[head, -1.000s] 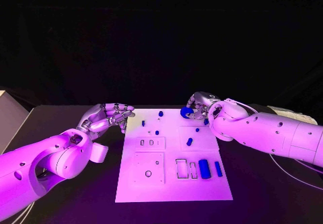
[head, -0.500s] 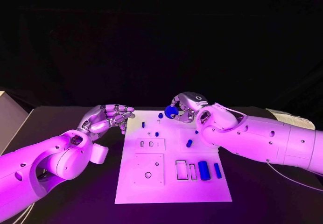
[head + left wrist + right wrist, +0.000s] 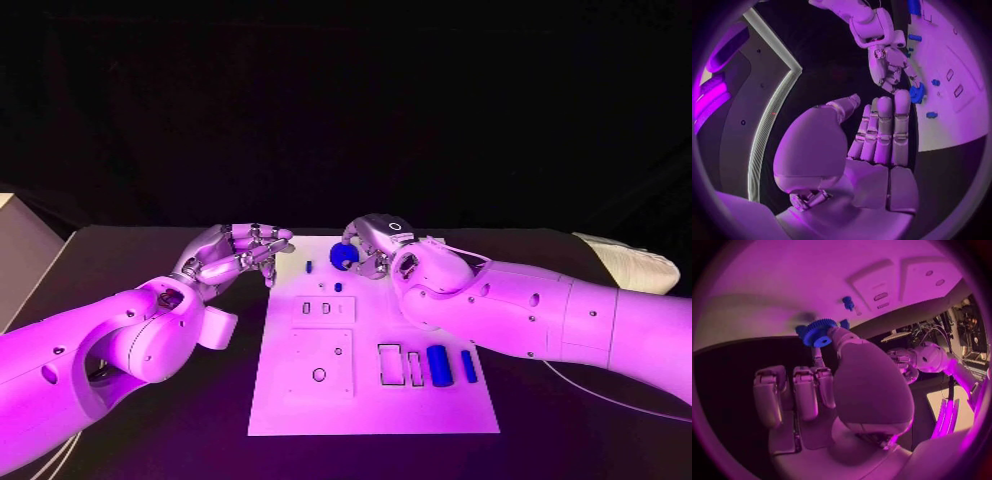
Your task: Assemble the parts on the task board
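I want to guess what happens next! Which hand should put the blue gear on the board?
The right hand, probably. It already pinches the blue gear over the far end of the task board. The left hand holds nothing, beside the board's edge.

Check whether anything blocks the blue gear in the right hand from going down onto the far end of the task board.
Nothing visible does. The right hand holds the blue gear above the task board; a small blue peg stands nearby, clear of it.

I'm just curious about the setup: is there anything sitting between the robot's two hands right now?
In the head view, a small blue peg stands on the white task board between the left hand and the right hand, which holds a blue gear.
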Controlling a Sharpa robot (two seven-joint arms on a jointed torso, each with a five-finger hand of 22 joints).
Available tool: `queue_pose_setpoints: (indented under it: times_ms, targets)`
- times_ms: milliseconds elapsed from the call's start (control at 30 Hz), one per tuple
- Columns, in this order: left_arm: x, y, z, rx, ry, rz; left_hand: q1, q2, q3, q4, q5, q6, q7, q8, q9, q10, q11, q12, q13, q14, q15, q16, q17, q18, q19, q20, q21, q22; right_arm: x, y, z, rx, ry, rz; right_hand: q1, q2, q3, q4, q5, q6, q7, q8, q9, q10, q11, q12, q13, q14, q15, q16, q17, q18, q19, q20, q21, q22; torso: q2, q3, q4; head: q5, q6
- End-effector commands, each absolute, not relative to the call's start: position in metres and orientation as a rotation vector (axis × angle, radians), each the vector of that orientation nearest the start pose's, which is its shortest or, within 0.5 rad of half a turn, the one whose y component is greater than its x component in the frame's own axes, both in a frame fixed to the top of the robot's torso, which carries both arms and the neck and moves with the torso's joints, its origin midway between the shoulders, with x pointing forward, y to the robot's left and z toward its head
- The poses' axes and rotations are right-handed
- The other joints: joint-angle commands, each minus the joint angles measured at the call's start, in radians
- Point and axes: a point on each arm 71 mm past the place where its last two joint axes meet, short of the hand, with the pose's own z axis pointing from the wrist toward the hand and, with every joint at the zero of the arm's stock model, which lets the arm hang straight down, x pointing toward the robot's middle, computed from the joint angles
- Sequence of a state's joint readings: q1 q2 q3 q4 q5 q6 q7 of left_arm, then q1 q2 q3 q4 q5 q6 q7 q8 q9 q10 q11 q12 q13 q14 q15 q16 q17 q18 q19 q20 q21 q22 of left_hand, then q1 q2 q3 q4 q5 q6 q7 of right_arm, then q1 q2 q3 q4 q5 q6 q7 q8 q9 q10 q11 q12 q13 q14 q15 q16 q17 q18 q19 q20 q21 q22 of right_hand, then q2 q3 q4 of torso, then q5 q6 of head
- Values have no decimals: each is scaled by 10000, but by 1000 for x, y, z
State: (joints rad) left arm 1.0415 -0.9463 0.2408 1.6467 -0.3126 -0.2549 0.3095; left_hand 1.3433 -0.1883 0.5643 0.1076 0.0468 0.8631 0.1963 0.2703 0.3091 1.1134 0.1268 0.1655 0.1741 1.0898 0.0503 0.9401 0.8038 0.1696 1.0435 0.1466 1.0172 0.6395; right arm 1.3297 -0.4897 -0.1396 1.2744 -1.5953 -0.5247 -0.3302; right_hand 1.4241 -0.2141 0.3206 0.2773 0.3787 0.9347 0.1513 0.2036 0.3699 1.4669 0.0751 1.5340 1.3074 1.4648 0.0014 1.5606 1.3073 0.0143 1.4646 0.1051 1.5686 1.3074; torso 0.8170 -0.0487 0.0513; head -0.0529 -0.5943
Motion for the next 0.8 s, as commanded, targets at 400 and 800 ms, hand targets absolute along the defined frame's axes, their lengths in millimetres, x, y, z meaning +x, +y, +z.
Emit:
queue_pose_setpoints:
  times_ms: [400, 800]
  targets:
    - [471, 222, -137, -8417, 14214, -16036, -70, 71, 4, -63, 33, -82, -4, -36, 24, -84, -14, 15, 23, -30, 19, -36, -13, 20, -103, -15, 57, 19, 541, -89, -156, -2093, 14243, 4710, 27, -84, 190, -34, -31, 14, -4, -6, -21, 545, -63, -21, 2121, 1016, -65, 48, 2442, -143, 1062, -57, 22, 2634, 36, 5, 33, 57, -43]
    - [471, 222, -137, -8418, 14263, -16010, -70, 71, 4, -63, 33, -82, -4, -36, 24, -84, -14, 15, 23, -30, 19, -36, -13, 20, -103, -15, 57, 19, 544, -92, -158, -2112, 14326, 4374, -8, -123, 218, -37, -80, -12, 14, -25, -32, 522, -48, -41, 2097, 1013, -56, 44, 2428, -143, 1062, -54, 22, 2634, 22, 0, 33, 75, -115]
